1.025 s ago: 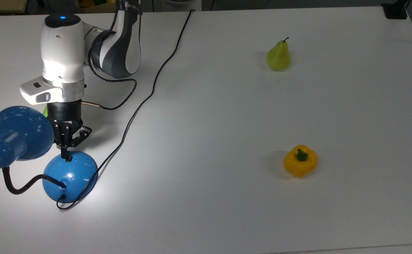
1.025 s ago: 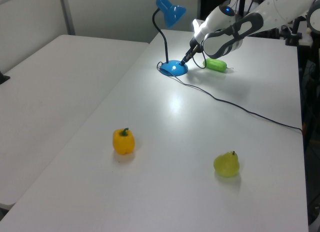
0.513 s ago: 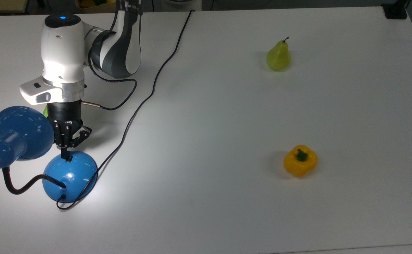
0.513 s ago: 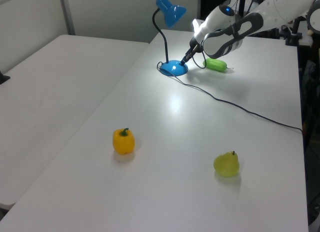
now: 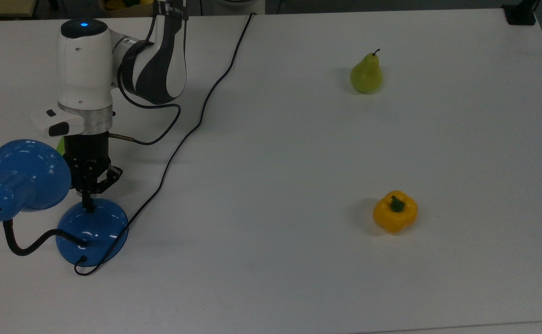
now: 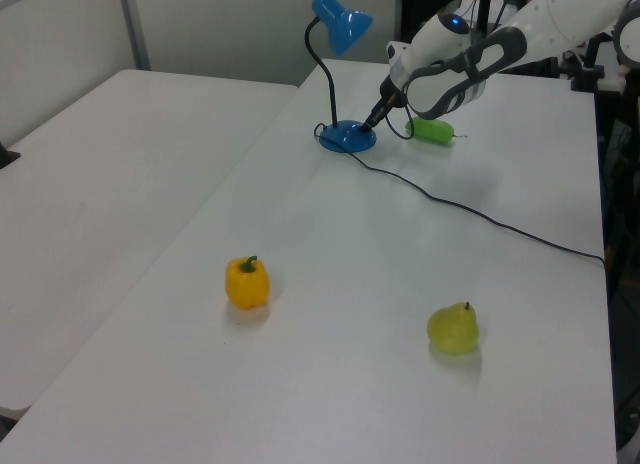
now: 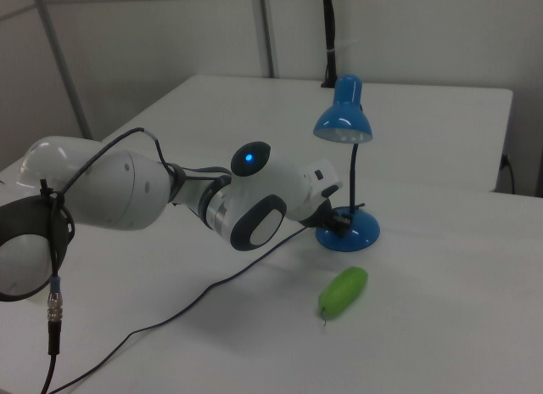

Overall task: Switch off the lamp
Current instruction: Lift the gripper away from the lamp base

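Table: white table (image 5: 298,153), very big.
Arm: white arm (image 5: 85,69) leans over the lamp.
Lamp: blue lamp (image 5: 92,232), dark, at the table's edge.
Gripper: gripper (image 5: 86,205), fingers pinched together, tip on the lamp's base.
Pepper: yellow pepper (image 5: 395,211), far from the lamp.

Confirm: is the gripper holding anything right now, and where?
Nothing held. The gripper is shut, with its tip pressing down on the top of the lamp base at the switch, not clamped around anything.
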### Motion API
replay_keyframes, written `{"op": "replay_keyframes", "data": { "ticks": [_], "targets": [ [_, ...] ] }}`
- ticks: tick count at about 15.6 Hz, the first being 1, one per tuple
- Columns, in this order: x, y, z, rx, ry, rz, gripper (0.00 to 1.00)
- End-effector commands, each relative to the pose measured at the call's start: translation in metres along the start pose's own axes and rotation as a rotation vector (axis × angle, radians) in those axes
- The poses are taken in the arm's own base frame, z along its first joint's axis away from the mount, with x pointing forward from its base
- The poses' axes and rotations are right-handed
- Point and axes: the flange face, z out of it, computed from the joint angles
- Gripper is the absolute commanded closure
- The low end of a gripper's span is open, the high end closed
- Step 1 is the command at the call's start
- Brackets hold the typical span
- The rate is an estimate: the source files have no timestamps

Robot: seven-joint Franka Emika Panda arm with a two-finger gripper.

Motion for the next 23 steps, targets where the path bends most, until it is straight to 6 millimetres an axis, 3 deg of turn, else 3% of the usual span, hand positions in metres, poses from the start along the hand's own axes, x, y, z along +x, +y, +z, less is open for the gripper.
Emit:
{"op": "replay_keyframes", "data": {
  "ticks": [1,6,9,13,16,17,20,22,23],
  "targets": [
    [-0.013,-0.009,0.008,0.016,-0.024,-0.011,1.00],
    [-0.025,-0.011,-0.001,0.026,-0.054,-0.013,1.00],
    [-0.028,-0.027,-0.017,0.055,-0.083,-0.022,1.00],
    [-0.025,-0.037,-0.051,0.130,-0.202,-0.019,1.00],
    [-0.017,-0.056,-0.089,0.224,-0.358,-0.049,0.97],
    [-0.016,-0.058,-0.101,0.244,-0.394,-0.049,0.92],
    [-0.019,-0.054,-0.145,0.313,-0.546,-0.054,0.36],
    [-0.017,-0.044,-0.181,0.329,-0.598,-0.062,0.05],
    [-0.017,-0.041,-0.198,0.334,-0.627,-0.071,0.00]
  ]
}}
